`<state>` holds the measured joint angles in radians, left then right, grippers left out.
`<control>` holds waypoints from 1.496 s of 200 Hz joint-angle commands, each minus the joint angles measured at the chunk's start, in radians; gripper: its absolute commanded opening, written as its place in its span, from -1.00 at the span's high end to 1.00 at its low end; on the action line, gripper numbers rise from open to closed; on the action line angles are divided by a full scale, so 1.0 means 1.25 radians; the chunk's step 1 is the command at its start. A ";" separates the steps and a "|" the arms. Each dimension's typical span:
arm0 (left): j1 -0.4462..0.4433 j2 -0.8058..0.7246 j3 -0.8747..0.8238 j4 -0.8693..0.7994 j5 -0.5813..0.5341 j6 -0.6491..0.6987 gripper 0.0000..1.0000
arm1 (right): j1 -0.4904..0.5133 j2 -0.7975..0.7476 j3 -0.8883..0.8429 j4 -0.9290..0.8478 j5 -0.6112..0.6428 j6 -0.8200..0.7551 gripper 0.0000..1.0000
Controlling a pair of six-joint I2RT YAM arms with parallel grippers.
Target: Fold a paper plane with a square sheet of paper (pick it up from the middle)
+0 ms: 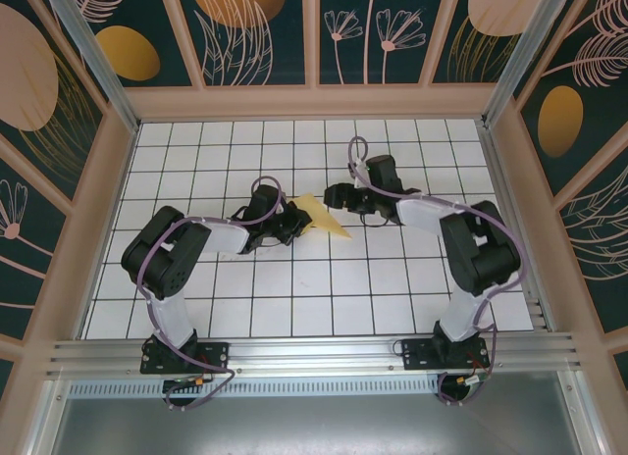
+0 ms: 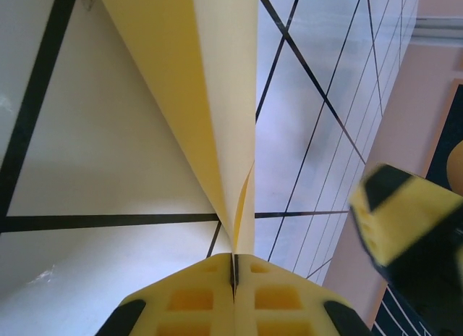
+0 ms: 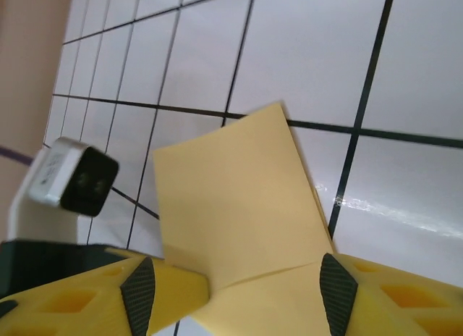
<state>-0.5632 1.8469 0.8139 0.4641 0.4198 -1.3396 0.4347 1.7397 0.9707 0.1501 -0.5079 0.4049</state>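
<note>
The sheet of paper (image 1: 324, 218) is near the middle of the table (image 1: 294, 298). It is partly folded into a pale yellow wedge that tapers to a point on the right side of the overhead view. I cannot tell how much of it rests on the tiles.

My left gripper (image 2: 234, 267) is clamped fully closed on it, and the layers run straight down into the seam where my pads meet. My right gripper (image 3: 235, 296) is parted wide. Its fingers (image 3: 137, 292) stand on either side of a flat flap, and as far as I can see they are not pressing on it.

So the whole sheet hangs on one narrow pinch, and that is my main worry. The paper is thin and springy. If I swing my left arm, the free end may flop or drag on the tiles and pull the fold open. The layers could also slide against each other inside my pinch, which I judge would put the next crease off the centre line.

If my right jaws close from where they stand, they may catch only one layer or buckle the flap, setting a slanted crease that will not come out. My two grippers are also working very near each other, so a small misjudged move could knock them together and jolt the paper. If my left lets go before my right has a real hold, I expect the wedge to spring open.
</note>
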 commanded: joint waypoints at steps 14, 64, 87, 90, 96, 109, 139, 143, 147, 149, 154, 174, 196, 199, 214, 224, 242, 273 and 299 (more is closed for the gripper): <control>0.001 -0.027 0.024 -0.065 0.024 0.042 0.92 | 0.032 -0.124 -0.133 0.119 0.170 -0.191 -0.24; 0.026 -0.084 0.008 -0.143 0.059 0.092 0.92 | 0.128 -0.133 -0.222 0.231 0.237 -0.380 -0.26; 0.035 -0.102 -0.002 -0.157 0.065 0.097 0.91 | 0.176 -0.107 -0.232 0.256 0.266 -0.451 -0.24; 0.036 -0.101 -0.003 -0.157 0.066 0.098 0.91 | 0.180 -0.107 -0.236 0.265 0.265 -0.460 -0.24; 0.037 -0.102 -0.003 -0.156 0.068 0.097 0.91 | 0.188 -0.103 -0.246 0.281 0.264 -0.478 -0.24; 0.037 -0.102 0.000 -0.157 0.072 0.098 0.91 | 0.212 -0.100 -0.265 0.315 0.268 -0.514 -0.22; 0.039 -0.095 0.013 -0.161 0.074 0.101 0.90 | 0.224 -0.090 -0.294 0.388 0.294 -0.530 -0.15; 0.039 -0.095 0.014 -0.160 0.074 0.101 0.90 | 0.224 -0.087 -0.294 0.394 0.295 -0.530 -0.14; 0.039 -0.093 0.014 -0.159 0.074 0.100 0.90 | 0.224 -0.084 -0.294 0.395 0.294 -0.532 -0.14; 0.039 -0.092 0.015 -0.159 0.074 0.100 0.91 | 0.224 -0.082 -0.294 0.395 0.293 -0.534 -0.14; 0.040 -0.090 0.016 -0.159 0.076 0.099 0.90 | 0.225 -0.077 -0.292 0.395 0.288 -0.537 -0.13; 0.040 -0.088 0.020 -0.158 0.078 0.099 0.90 | 0.230 -0.052 -0.286 0.402 0.278 -0.551 -0.13; 0.039 -0.084 0.025 -0.160 0.080 0.098 0.90 | 0.236 -0.029 -0.281 0.418 0.264 -0.567 -0.13; 0.039 -0.082 0.026 -0.159 0.080 0.098 0.90 | 0.237 -0.025 -0.280 0.421 0.262 -0.569 -0.14; 0.039 -0.082 0.027 -0.159 0.081 0.097 0.90 | 0.239 -0.011 -0.277 0.430 0.258 -0.574 -0.16; 0.039 -0.084 0.028 -0.159 0.082 0.096 0.90 | 0.242 -0.001 -0.275 0.435 0.259 -0.579 -0.16; 0.040 -0.085 0.029 -0.163 0.083 0.096 0.89 | 0.245 0.023 -0.264 0.451 0.271 -0.589 -0.16; 0.039 -0.085 0.028 -0.168 0.082 0.091 0.89 | 0.246 0.060 -0.235 0.478 0.292 -0.602 0.01; 0.040 -0.085 0.028 -0.168 0.082 0.089 0.88 | 0.246 0.077 -0.220 0.492 0.301 -0.604 0.13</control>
<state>-0.5179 1.7363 0.8288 0.2752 0.5018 -1.2343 0.7349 1.8175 0.6598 0.6968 -0.1448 -0.3279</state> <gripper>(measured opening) 0.069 0.451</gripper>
